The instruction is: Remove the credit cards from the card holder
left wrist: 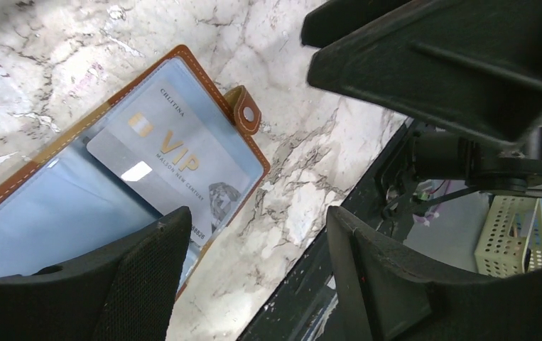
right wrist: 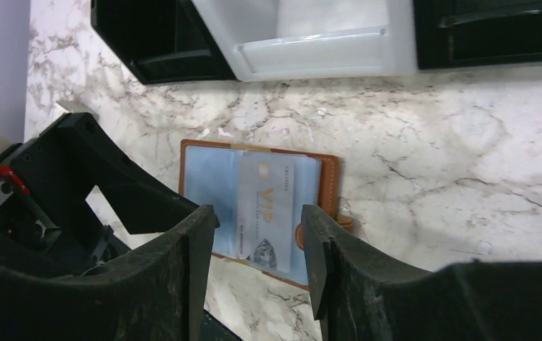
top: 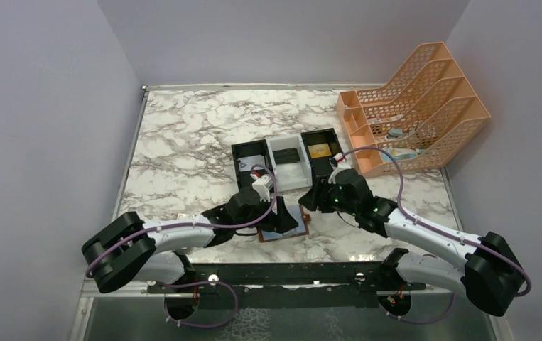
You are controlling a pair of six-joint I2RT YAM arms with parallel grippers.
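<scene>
In the right wrist view, the right gripper (right wrist: 257, 220) fills the bottom of the frame. Its 2 black fingers are spread apart with nothing between them. Through the gap shows the card holder (right wrist: 211, 177), lying open and flat on the marble table (right wrist: 467, 142) at the centre of the frame, pale blue pockets facing up. 1 credit card (right wrist: 268, 206), silver-grey with gold "VIP" lettering, sits over the holder's right half. Its lower end stays inside the leather edge, so it does not look slid out, though I cannot tell how much a pocket grips it. The gripper seems lined up on that card's end to pinch it.

In the left wrist view, the left gripper (left wrist: 257, 234) is also parted and empty. Its left finger (left wrist: 147, 277) hangs over the lower corner of the holder, probably to pin the leather down during the pull; contact is not clear. The snap tab (left wrist: 245, 110) lies loose at the upper centre.

From above, both arms meet over the holder at lower centre, below the 3-compartment tray (top: 285, 142).
</scene>
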